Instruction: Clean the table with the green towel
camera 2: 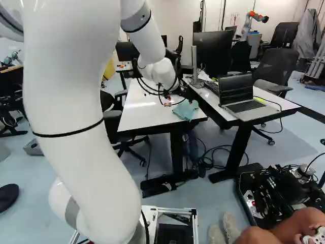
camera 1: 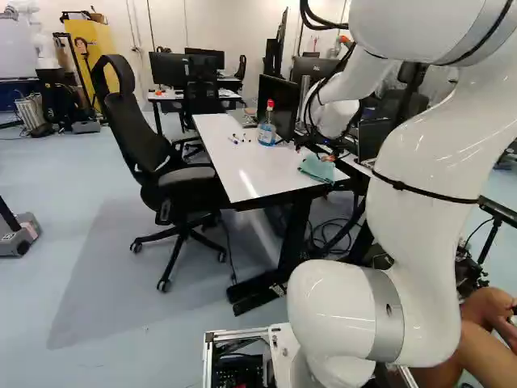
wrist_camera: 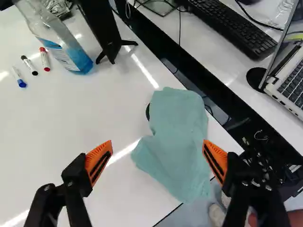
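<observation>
While my pincer (camera 2: 170, 101) stands wide above the table (wrist_camera: 61, 123), the green towel (wrist_camera: 177, 137) (loosely crumpled) lies below it, reaching the table's edge.

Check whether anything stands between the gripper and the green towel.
Nothing visible stands between the open gripper and the green towel. A dark, mostly hidden object pokes out at the towel's edge, beside it rather than over it; the bottle is farther off.
</observation>
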### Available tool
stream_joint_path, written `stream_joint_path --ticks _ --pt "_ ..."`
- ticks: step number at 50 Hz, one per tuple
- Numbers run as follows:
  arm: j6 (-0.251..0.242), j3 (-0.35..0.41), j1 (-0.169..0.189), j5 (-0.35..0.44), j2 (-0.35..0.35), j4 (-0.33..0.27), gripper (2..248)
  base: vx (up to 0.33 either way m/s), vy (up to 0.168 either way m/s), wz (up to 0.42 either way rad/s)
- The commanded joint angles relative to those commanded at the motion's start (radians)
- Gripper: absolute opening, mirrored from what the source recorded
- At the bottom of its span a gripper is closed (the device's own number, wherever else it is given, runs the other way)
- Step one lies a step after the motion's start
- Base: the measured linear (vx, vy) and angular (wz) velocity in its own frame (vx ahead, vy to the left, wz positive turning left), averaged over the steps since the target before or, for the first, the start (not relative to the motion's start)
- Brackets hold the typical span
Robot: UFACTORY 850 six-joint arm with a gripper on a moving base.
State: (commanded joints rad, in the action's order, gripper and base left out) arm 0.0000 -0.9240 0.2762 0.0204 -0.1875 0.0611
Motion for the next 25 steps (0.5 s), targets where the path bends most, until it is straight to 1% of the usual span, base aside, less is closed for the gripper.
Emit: stream_joint_path --ticks 13,25 --pt "0.0 0.11 -0.036 0.112 0.061 -0.008 247 0.0 0.0 0.0" --pt "0.0 0.23 -0.076 0.235 0.128 -0.017 247 0.0 0.0 0.0"
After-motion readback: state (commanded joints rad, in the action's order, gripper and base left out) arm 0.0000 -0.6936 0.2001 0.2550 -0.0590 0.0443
